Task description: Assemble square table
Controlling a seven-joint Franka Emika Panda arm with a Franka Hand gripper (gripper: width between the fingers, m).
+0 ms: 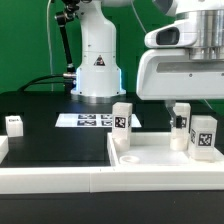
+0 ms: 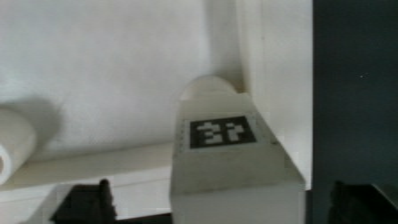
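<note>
Starting at the exterior view's left, a white leg [image 1: 14,124] lies end-on, alone on the black worktop [image 1: 50,140], its tag too small to decode. A long white rail [image 1: 50,180] runs along the front and is cut off at the frame edge. Further along, the marker board [image 1: 92,120] lies flat, showing only black-and-white tag patterns. Behind it the arm's white base [image 1: 97,55] carries a triangular warning sticker (its symbol is not legible).

Next, a corner leg [image 1: 122,118] stands upright at the back left corner of the square table top [image 1: 150,158]. Whether it stands on the rim or just behind it cannot be told. The top itself is a white rimmed tray filling the lower right of the exterior view, cut off by the frame.

Above the tray the arm's bulky white wrist hangs pointing straight down, its upper links out of frame. The pincer [image 1: 180,122] stands over the tray. In the wrist view its dark fingertips [image 2: 89,200] straddle an upright tagged leg [image 2: 217,150], apart, with a gap on each side. A blurred round white shape [image 2: 15,140] beside it cannot be identified.

At the exterior view's far right stands another tagged leg [image 1: 203,135].
</note>
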